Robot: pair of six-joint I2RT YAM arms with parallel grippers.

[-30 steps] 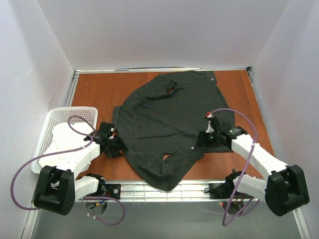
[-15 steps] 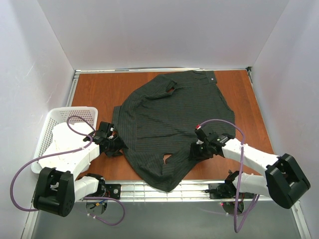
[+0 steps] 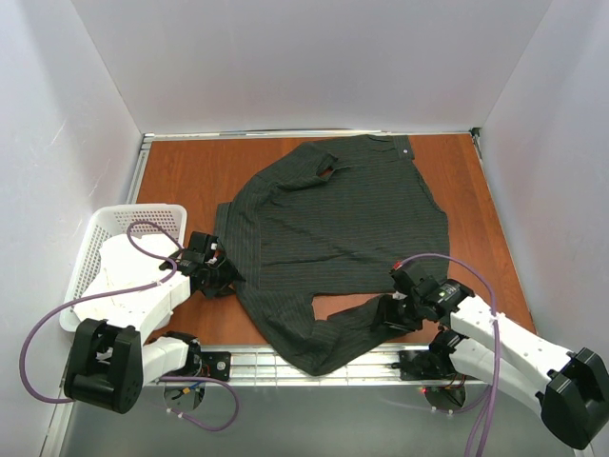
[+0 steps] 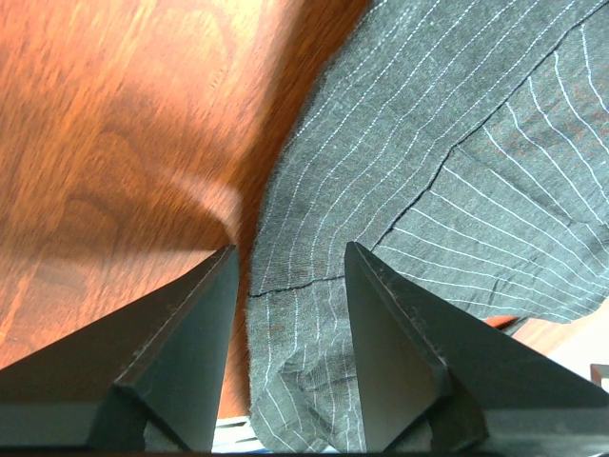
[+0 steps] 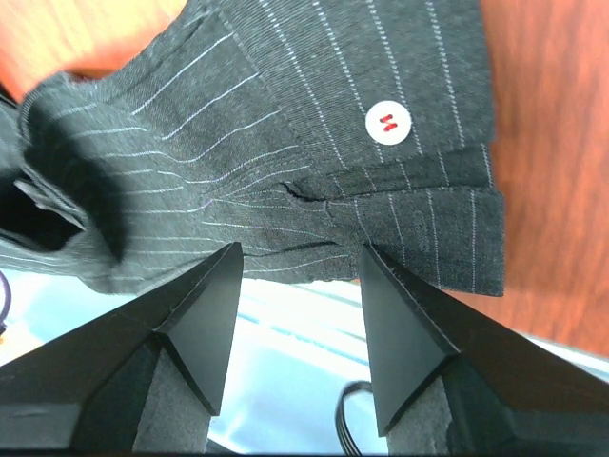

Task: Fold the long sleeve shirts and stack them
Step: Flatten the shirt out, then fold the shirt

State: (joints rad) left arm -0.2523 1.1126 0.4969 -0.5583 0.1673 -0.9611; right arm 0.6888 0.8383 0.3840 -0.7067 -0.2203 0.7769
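Observation:
One long sleeve shirt (image 3: pixel 333 219), dark charcoal with pale pinstripes, lies spread on the wooden table (image 3: pixel 186 171), collar at the far side. My left gripper (image 3: pixel 225 278) is open at the shirt's near left edge; in the left wrist view (image 4: pixel 290 249) its fingers straddle the fabric edge (image 4: pixel 457 143). My right gripper (image 3: pixel 390 314) is open at the sleeve end by the table's front edge. In the right wrist view (image 5: pixel 300 249) the cuff (image 5: pixel 419 190) with a white button (image 5: pixel 387 122) lies just beyond the fingertips.
A white plastic basket (image 3: pixel 143 211) holding something white stands at the left, beside my left arm. A metal rail (image 3: pixel 247 360) runs along the table's front edge. White walls close in the table on three sides.
My right arm has swung from the shirt's right side down to the front edge. The near sleeve end now lies lower and further right. My left gripper has barely moved.

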